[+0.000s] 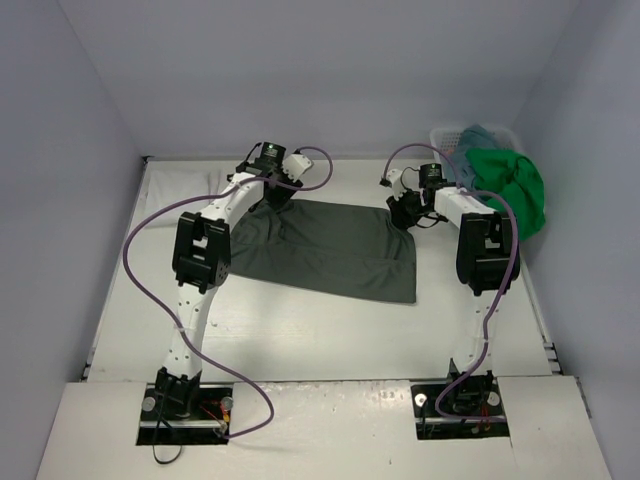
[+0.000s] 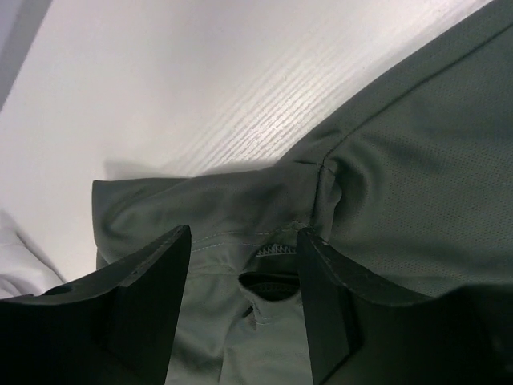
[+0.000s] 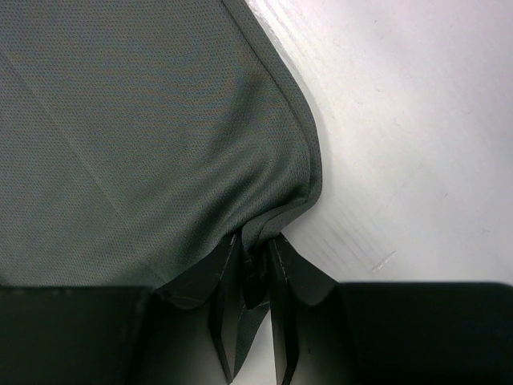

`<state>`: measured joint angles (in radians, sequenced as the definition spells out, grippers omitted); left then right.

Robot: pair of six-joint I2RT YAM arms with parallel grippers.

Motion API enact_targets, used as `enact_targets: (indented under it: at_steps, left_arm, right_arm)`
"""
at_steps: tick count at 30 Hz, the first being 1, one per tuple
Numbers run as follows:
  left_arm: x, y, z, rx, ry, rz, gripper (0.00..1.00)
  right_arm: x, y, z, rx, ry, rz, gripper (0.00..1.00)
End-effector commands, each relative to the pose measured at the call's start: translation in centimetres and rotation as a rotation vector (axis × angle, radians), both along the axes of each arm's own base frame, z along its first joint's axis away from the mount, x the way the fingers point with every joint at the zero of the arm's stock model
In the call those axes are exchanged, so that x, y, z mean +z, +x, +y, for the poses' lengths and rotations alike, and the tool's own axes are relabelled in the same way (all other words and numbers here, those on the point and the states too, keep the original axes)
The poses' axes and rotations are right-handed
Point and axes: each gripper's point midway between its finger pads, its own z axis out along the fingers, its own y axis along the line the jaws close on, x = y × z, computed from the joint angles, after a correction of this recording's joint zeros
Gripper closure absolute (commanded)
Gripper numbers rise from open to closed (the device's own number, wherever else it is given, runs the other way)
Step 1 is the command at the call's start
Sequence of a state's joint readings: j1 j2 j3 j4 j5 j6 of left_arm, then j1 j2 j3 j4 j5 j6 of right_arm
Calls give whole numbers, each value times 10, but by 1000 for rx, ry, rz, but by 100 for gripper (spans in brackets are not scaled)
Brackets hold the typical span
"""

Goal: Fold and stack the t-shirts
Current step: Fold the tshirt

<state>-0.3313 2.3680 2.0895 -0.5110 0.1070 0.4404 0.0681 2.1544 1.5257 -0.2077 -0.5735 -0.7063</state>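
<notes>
Early yet, we judge: dark grey-green t-shirt lies spread on the tabletop, right jaws pinching its corner, left jaws open above it; bright green t-shirt waits in the basket.

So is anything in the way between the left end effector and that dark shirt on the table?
Nothing visible. The left end effector hangs open right over a bunched fold of the dark grey-green t-shirt, with no object between them. The right end effector is shut on the shirt's edge.
</notes>
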Motion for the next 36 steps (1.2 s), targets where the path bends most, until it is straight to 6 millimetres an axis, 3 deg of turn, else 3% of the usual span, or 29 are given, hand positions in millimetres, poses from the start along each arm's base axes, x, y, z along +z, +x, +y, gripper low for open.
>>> enact_targets:
  at_steps: [1,6,15,24,31,33,36]
  left_arm:
    - [42,13,1,17,-34,-85,51]
    - [34,11,7,21,-23,-71,59]
    - [17,15,22,58,-14,-30,57]
    - [5,11,19,48,-57,10,58]
    - [10,12,13,38,-94,6,87]
    - [18,14,13,39,-103,-15,97]
    - [28,15,14,43,-107,-40,100]
  right_arm:
    - [-1,-13,4,4,-2,42,84]
    - [-2,-13,5,1,-1,43,85]
    - [-1,-14,3,-1,-6,43,85]
    - [5,-10,4,-10,-7,33,85]
    - [4,-14,6,-8,-6,40,87]
    - [1,-14,6,-11,-10,44,92]
    - [-2,-13,5,-24,-12,50,100]
